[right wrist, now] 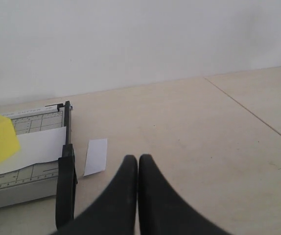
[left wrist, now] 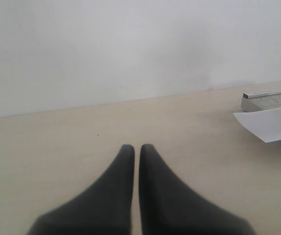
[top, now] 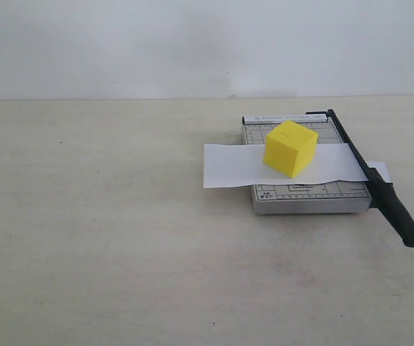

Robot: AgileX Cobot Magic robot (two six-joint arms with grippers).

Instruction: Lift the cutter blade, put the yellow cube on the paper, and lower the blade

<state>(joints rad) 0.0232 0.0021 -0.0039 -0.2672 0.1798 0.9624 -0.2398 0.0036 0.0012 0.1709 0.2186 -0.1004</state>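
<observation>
The yellow cube (top: pixel 291 148) rests on the white paper (top: pixel 228 167), which lies across the grey gridded cutter base (top: pixel 304 198). The black cutter blade (top: pixel 369 176) lies flat along the base's right edge, its thick handle (top: pixel 398 216) sticking out toward the front. A small cut piece of paper (right wrist: pixel 96 155) lies on the table just right of the blade. Neither arm shows in the exterior view. My left gripper (left wrist: pixel 136 147) is shut and empty, left of the cutter. My right gripper (right wrist: pixel 138 158) is shut and empty, right of the blade handle (right wrist: pixel 65 188).
A pale beige table (top: pixel 106 238) meets a white wall (top: pixel 192 43) at the back. A seam line (right wrist: pixel 250 112) crosses the table surface to the right of the right gripper.
</observation>
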